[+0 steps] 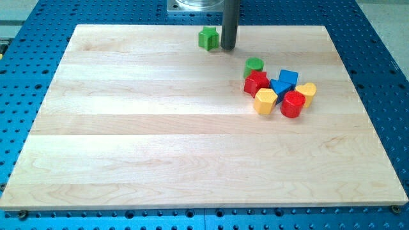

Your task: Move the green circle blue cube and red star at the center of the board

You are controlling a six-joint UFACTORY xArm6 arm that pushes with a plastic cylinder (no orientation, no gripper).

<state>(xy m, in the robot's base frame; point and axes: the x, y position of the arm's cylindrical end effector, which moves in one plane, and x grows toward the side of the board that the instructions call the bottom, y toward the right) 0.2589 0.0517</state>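
The green circle (pixel 254 65) lies right of the board's middle, at the top of a tight cluster. The red star (pixel 256 83) touches it just below. The blue cube (pixel 288 78) sits to the star's right. My tip (pixel 228 47) stands near the top edge, well above and left of the cluster, just right of a green star-like block (pixel 207 38).
The cluster also holds a blue block (pixel 279 89), a yellow hexagon (pixel 265 101), a red cylinder (pixel 293 104) and a yellow block (pixel 307 92). The wooden board (pixel 160 147) lies on a blue perforated table (pixel 383 64).
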